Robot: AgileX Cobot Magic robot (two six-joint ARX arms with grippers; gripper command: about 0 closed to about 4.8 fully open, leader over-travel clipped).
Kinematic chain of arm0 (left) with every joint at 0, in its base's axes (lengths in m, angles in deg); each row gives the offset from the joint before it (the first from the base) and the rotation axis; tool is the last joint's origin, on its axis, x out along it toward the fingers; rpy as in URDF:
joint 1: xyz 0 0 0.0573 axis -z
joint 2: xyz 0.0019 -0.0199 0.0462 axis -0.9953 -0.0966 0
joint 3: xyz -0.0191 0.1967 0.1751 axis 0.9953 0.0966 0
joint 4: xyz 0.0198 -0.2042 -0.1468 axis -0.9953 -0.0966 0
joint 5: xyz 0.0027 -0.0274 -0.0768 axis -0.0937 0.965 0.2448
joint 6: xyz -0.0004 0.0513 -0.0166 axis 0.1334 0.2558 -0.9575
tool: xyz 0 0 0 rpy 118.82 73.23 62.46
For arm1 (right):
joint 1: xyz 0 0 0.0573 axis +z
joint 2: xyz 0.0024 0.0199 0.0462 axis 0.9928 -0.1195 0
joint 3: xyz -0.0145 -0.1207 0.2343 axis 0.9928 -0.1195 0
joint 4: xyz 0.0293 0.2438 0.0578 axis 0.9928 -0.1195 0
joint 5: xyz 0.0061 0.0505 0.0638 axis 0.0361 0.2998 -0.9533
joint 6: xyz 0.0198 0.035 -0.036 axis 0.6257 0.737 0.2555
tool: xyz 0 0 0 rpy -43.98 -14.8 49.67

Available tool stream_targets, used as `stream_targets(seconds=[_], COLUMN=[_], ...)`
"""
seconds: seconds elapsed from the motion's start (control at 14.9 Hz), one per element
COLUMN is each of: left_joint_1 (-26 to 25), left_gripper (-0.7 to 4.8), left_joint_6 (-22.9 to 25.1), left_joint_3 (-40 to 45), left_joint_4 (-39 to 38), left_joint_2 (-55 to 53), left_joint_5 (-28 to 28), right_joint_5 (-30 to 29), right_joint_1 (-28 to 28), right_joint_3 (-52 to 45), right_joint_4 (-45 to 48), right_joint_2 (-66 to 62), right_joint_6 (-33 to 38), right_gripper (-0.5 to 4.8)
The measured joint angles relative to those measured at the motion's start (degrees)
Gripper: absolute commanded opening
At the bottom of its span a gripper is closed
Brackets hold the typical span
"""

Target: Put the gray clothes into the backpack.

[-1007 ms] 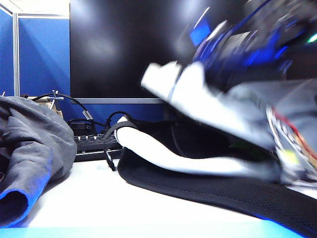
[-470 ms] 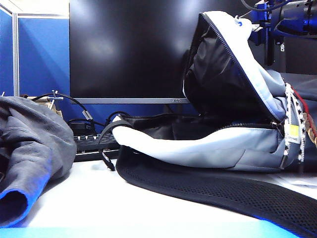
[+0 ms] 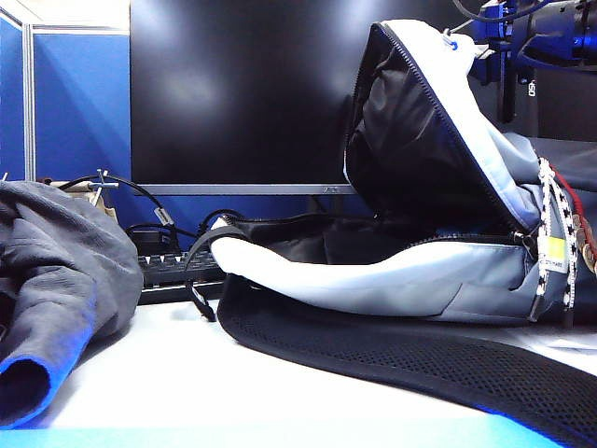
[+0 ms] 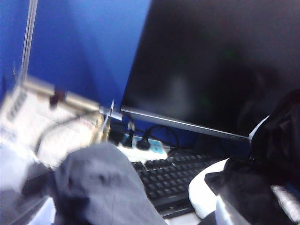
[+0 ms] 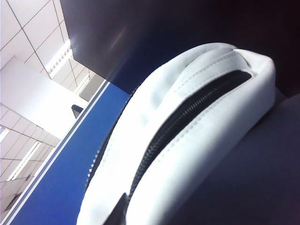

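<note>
Now backpack [image 3: 392, 271] flap [image 3: 438, 121] up, no more blur, mouth open. My right gripper [image 3: 480, 42] shut on flap top edge, holding. Left gripper out of frame, wide open. Gray clothes [image 3: 56, 280] heaped left, well apart from bag; loading possible.

wall: blue partition [image 3: 79, 103] | furniture: black monitor [image 3: 238, 89], keyboard [image 3: 177, 273] | surface: white table [image 3: 187, 373]

right arm: raised at the exterior view's upper right | right gripper [image 3: 462, 42]: clamped tight | left gripper: out of sight
</note>
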Motion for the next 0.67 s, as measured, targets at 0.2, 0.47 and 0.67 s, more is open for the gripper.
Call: stream_targets(seconds=[0.2, 0.47, 0.67], left_joint_1=[0.0, 2.3, 2.4], left_gripper=[4.79, 4.79, 4.79], left_joint_6=[6.0, 11.0, 11.6], left_joint_3=[-8.6, -25.1, -32.4], left_joint_4=[-4.7, -4.7, -8.4], left_joint_2=[-16.1, -47.0, -65.9], left_joint_5=[-1.3, 1.8, 0.3], right_joint_5=[-0.5, -1.6, -1.6], right_joint_1=[0.0, 0.0, 0.0], right_joint_3=[0.0, 0.0, 0.0], right_joint_4=[0.3, 1.8, 5.1], right_joint_2=[0.0, 0.0, 0.0], right_joint_6=[0.0, 0.5, 2.1], right_gripper=[-0.08, -0.08, -0.08])
